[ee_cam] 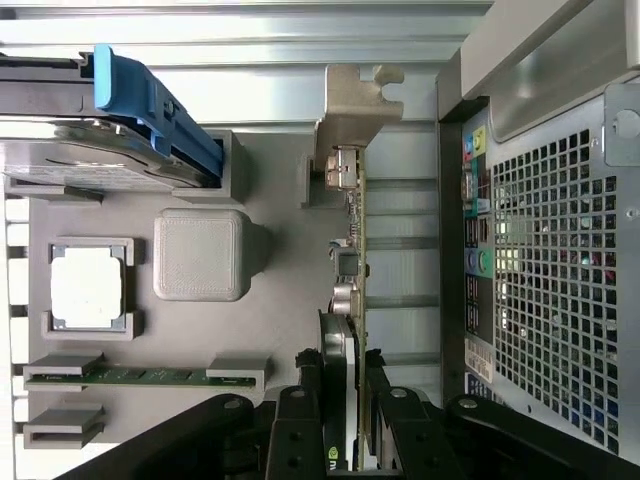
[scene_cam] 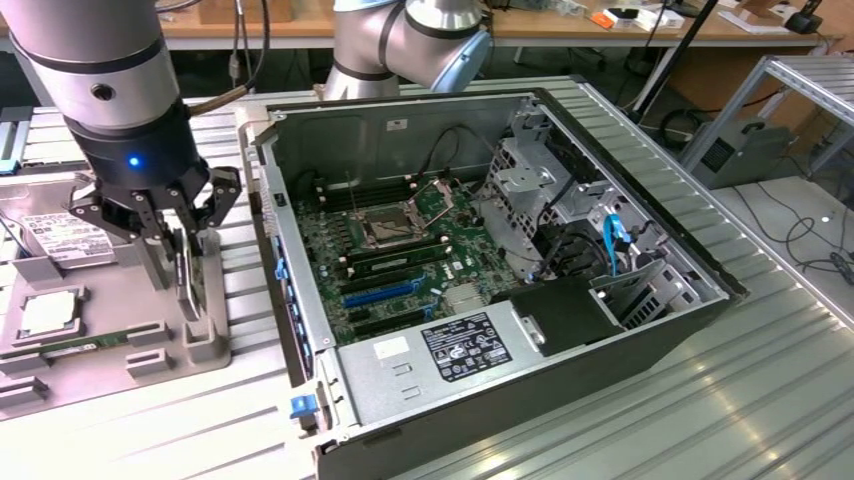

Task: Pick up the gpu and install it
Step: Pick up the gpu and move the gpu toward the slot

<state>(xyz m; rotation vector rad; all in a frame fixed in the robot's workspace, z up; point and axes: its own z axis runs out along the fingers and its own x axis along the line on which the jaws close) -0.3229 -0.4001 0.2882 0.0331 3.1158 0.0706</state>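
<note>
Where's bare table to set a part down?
Table is bare on the exterior view's right of the case, and on the camera side of the tray. Crowded: the tray, with the gripper at the gpu.

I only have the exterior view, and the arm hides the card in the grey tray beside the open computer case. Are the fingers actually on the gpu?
Observer: Yes. On the wrist view the fingers are closed on the gpu, the thin flat black-faced card standing on edge, with one finger on each face.
Operator: Are they on the bracket?
Observer: No. The pale metal bracket is at the card's far end, clear of them.
Operator: Is the card touching the case?
Observer: No. A strip of ribbed metal table separates it from the perforated rear panel.
</note>
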